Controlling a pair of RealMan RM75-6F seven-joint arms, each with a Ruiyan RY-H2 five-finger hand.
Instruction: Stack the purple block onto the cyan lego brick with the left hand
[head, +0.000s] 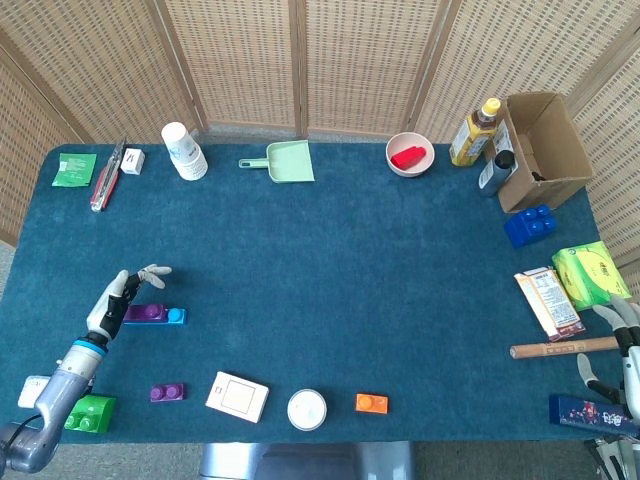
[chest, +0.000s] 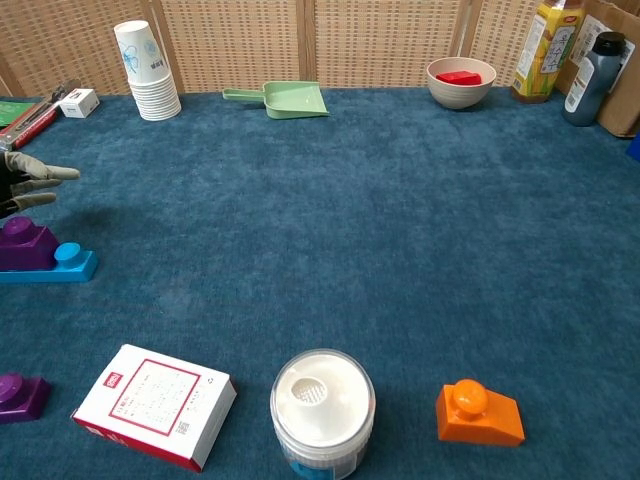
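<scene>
Sitting on the cyan lego brick (head: 172, 316), purple block (head: 145, 312) near table's left edge; left robot hand (head: 120, 293) fingers apart.

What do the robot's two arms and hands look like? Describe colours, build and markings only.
The left hand has pale grey-white fingers over a black palm, with a bright blue band at the wrist and a silver-grey tubular forearm. The right hand, at the frame's edge, shows similar pale grey fingers with dark parts. No cables or markings are legible.
</scene>
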